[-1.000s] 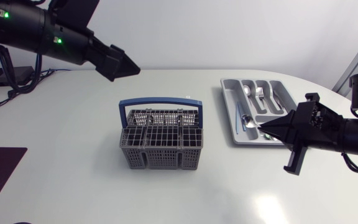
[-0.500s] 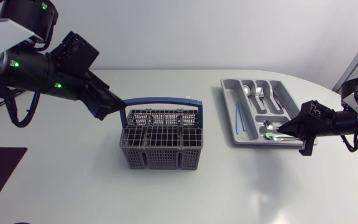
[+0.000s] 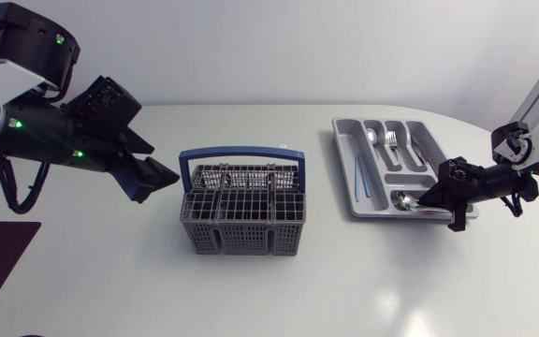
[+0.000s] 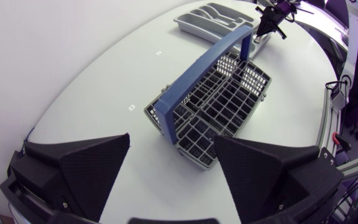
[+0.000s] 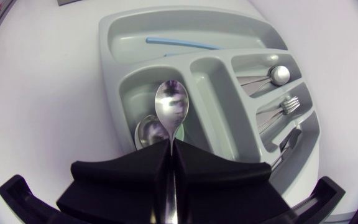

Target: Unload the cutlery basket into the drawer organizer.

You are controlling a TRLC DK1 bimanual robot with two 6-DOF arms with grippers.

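The grey cutlery basket [image 3: 241,213] with a blue handle [image 3: 241,153] stands mid-table; no cutlery shows in it. My left gripper [image 3: 165,179] hangs open just left of the basket. In the left wrist view the basket [image 4: 229,93] lies ahead of its wide-apart fingers [image 4: 92,162]. The grey drawer organizer [image 3: 346,164] sits at the right. My right gripper [image 3: 423,197] is shut on a spoon [image 5: 171,104], held low over the organizer's near compartment, where another spoon [image 5: 145,132] lies.
The organizer also holds two blue utensils [image 5: 182,44] in its long compartment, and a spoon [image 5: 277,74], a fork [image 5: 283,106] and a dark knife [image 5: 288,140] in its other slots. Bare table surrounds the basket.
My left gripper came down to the basket's left side. My right gripper sank lower over the organizer's near compartment, still holding the spoon.
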